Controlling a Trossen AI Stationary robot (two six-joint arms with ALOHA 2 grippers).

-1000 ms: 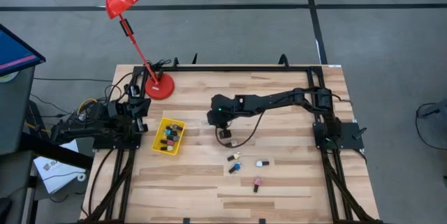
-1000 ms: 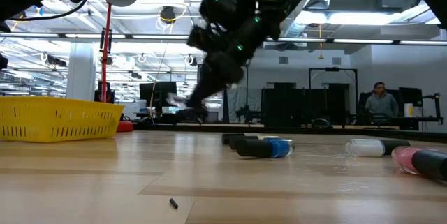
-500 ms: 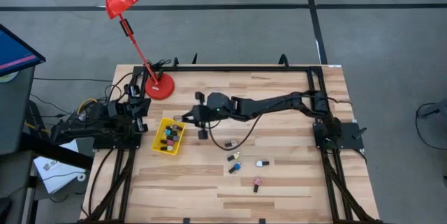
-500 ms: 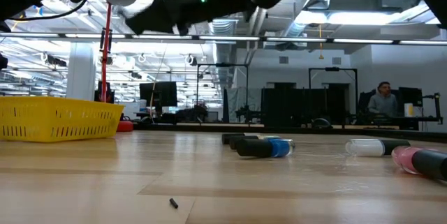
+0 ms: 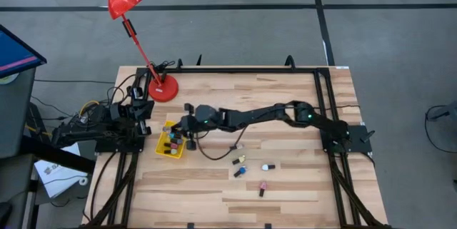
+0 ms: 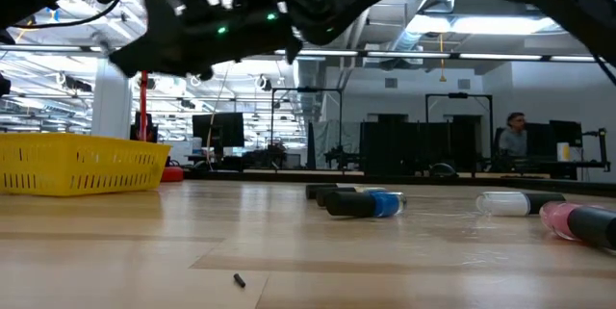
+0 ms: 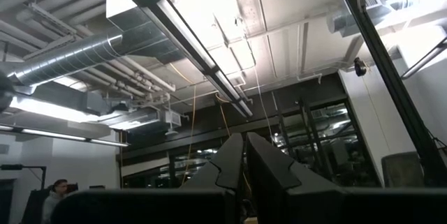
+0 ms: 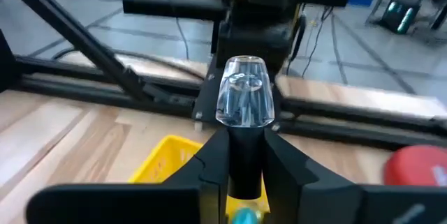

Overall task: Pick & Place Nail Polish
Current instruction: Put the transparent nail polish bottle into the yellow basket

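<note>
Your right gripper (image 8: 237, 175) hovers over the yellow basket (image 5: 173, 138); only its wrist view shows jaws clamping a black-capped nail polish bottle (image 8: 241, 123).

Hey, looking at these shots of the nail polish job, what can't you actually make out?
- Contents of the yellow bin: high view, the right arm overhangs it; low view shows only its wall.
- Left end effector: high view, too small and dark.
- Loose bottles: high view, too small.
</note>
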